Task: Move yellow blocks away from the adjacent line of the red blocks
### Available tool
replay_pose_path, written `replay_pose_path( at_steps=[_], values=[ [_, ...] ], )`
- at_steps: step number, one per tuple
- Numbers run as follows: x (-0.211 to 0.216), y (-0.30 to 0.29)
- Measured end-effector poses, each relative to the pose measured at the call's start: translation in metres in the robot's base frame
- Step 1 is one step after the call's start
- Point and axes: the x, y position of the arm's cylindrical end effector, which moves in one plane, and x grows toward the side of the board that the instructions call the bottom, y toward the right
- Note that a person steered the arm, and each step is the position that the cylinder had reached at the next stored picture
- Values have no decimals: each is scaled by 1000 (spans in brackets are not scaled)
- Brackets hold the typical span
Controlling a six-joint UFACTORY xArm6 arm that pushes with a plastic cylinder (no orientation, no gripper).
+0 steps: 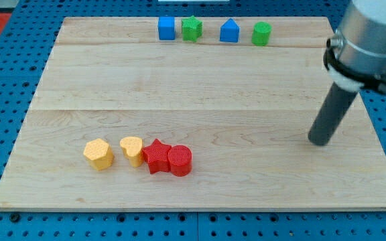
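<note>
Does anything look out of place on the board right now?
Nothing damaged or toppled. The yellow heart touches the red star, which is beside the red cylinder; the yellow hexagon sits apart. My tip is far right.

- Wooden table (200, 80): blue cube (167, 28), green star (191, 28), blue block (229, 31), green cylinder (261, 33) line its 12 o'clock edge.
- Toward 7 o'clock: yellow hexagon (98, 154), yellow heart (132, 150), red star (156, 156), red cylinder (179, 161) in a row.
</note>
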Motion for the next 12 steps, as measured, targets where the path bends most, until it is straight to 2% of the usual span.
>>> replay_pose_path(
  at_steps=[1,2,3,7,10,12],
  values=[
    [43,-18],
    [52,-69],
    [43,-130],
    [34,-288],
    [39,-366],
    [-17,-352]
  ],
)
